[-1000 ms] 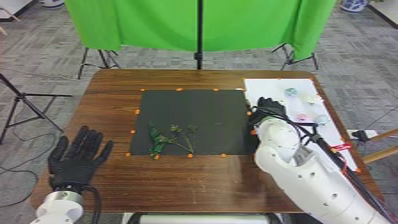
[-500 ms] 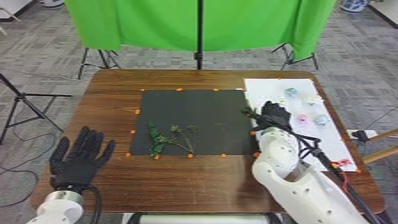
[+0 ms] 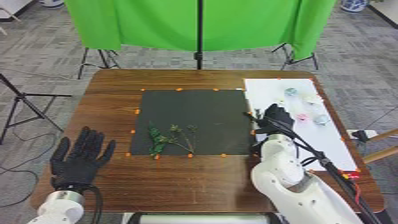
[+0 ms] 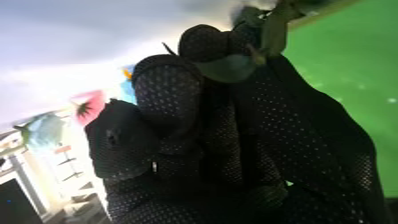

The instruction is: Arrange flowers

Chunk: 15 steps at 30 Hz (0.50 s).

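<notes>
I have my left hand (image 3: 76, 165) open by the near left corner of the desk (image 3: 187, 192). Green sprigs (image 3: 158, 142) lie on the black mat (image 3: 191, 110). My right hand (image 3: 278, 116), toward the right edge, has its fingers curled round a leafy stem (image 4: 278, 31). Beyond, pastel flowers (image 3: 302, 117) sit on the white sheet (image 3: 266, 89).

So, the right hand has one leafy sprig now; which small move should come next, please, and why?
Probably bring the right hand left over the dark mat and lower its leafy sprig: the hand is just right of the mat, where other greenery lies.
</notes>
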Each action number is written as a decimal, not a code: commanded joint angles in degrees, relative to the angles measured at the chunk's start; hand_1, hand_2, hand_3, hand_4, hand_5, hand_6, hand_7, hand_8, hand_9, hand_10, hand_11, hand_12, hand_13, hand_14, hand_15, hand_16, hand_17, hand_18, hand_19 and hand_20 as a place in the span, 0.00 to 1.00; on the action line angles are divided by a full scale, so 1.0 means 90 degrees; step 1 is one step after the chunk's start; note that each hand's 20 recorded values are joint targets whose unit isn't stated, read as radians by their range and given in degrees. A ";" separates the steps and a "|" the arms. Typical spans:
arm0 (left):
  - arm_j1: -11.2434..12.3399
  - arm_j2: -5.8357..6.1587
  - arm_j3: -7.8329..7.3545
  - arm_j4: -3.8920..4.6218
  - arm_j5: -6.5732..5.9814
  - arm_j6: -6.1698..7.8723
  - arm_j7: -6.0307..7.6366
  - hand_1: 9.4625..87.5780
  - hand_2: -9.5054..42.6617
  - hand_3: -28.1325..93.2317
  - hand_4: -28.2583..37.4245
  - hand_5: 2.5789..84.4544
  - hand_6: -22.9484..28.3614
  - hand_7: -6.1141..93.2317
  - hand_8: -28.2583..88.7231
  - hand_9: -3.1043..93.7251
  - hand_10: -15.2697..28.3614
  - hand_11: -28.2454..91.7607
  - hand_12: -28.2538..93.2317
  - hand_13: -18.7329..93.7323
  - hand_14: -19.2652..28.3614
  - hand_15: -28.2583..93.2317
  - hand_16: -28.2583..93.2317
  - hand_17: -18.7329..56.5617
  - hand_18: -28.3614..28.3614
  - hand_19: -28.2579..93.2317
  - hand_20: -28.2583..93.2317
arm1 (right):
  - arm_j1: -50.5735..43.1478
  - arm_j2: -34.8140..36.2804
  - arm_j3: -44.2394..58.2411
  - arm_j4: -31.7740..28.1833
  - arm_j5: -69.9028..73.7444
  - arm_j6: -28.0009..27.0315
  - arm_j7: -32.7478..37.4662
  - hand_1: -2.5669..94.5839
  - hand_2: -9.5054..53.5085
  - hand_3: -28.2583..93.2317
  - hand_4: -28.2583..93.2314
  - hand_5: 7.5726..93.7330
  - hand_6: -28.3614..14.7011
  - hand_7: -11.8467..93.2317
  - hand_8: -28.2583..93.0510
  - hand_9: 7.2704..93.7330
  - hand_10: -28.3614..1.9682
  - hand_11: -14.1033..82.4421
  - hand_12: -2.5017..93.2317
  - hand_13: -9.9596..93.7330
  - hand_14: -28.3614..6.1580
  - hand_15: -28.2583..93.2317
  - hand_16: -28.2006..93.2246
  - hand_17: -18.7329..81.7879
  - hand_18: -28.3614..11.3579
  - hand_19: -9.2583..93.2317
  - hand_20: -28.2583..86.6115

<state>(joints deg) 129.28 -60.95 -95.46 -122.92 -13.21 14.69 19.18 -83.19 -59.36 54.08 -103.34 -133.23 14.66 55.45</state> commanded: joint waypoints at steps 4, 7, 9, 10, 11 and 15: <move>0.0040 0.0045 0.0027 0.0073 0.0010 0.0001 -0.0058 0.23 0.50 0.85 0.00 0.54 0.58 0.36 0.13 0.48 0.70 0.53 0.36 0.45 0.72 0.67 0.20 0.19 0.78 0.58 0.42 | 0.0186 0.0035 -0.0117 -0.0972 0.0295 0.0348 -0.0161 0.71 0.00 0.79 0.03 0.75 0.57 0.50 0.41 0.91 0.57 0.35 0.57 0.89 0.62 0.67 0.60 0.78 0.26 1.00 0.62; 0.0007 0.0041 0.0017 0.0076 0.0020 0.0041 -0.0070 0.23 0.50 0.85 0.00 0.54 0.58 0.36 0.13 0.48 0.70 0.53 0.36 0.45 0.72 0.67 0.20 0.19 0.78 0.58 0.42 | 0.0217 0.0023 -0.0206 -0.1181 0.0367 0.0279 -0.0231 0.71 0.00 0.79 0.04 0.75 0.56 0.50 0.41 0.90 0.57 0.35 0.57 0.89 0.63 0.67 0.60 0.78 0.27 1.00 0.62; 0.0053 0.0058 0.0004 0.0051 0.0011 0.0034 -0.0040 0.23 0.50 0.85 0.00 0.54 0.58 0.36 0.13 0.48 0.70 0.53 0.36 0.45 0.72 0.67 0.20 0.19 0.78 0.58 0.42 | 0.0185 -0.0043 -0.0252 -0.1291 0.0368 0.0223 -0.0253 0.71 0.00 0.79 0.04 0.75 0.56 0.50 0.41 0.90 0.57 0.35 0.57 0.89 0.63 0.66 0.60 0.78 0.27 1.00 0.62; 0.0058 0.0064 0.0002 0.0046 0.0006 0.0041 -0.0023 0.23 0.50 0.85 0.00 0.54 0.58 0.36 0.13 0.48 0.70 0.53 0.36 0.45 0.72 0.67 0.20 0.19 0.78 0.58 0.42 | 0.0148 -0.0104 -0.0261 -0.1330 0.0384 0.0218 -0.0259 0.71 0.00 0.79 0.04 0.75 0.56 0.50 0.41 0.90 0.57 0.35 0.57 0.89 0.63 0.66 0.60 0.78 0.27 1.00 0.61; 0.0074 0.0070 -0.0004 0.0039 0.0016 0.0057 -0.0017 0.23 0.50 0.85 0.00 0.54 0.58 0.36 0.13 0.48 0.70 0.53 0.36 0.45 0.72 0.67 0.20 0.19 0.78 0.58 0.42 | 0.0086 -0.0220 -0.0240 -0.1349 0.0414 0.0215 -0.0269 0.71 0.00 0.79 0.04 0.75 0.57 0.50 0.41 0.90 0.57 0.35 0.57 0.89 0.64 0.66 0.60 0.78 0.28 1.00 0.61; 0.0013 0.0098 0.0066 0.0067 0.0003 0.0127 -0.0040 0.23 0.50 0.85 0.00 0.54 0.58 0.36 0.13 0.48 0.70 0.53 0.36 0.45 0.72 0.67 0.20 0.19 0.78 0.58 0.42 | -0.0306 -0.0747 -0.0132 -0.1386 0.0426 0.0124 -0.0204 0.71 0.00 0.79 0.04 0.75 0.57 0.50 0.41 0.90 0.58 0.35 0.57 0.89 0.64 0.66 0.60 0.78 0.28 1.00 0.61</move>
<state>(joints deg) 129.00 -60.56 -95.52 -122.75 -13.16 14.79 19.14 -81.84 -59.56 52.10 -114.77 -129.39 16.28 53.59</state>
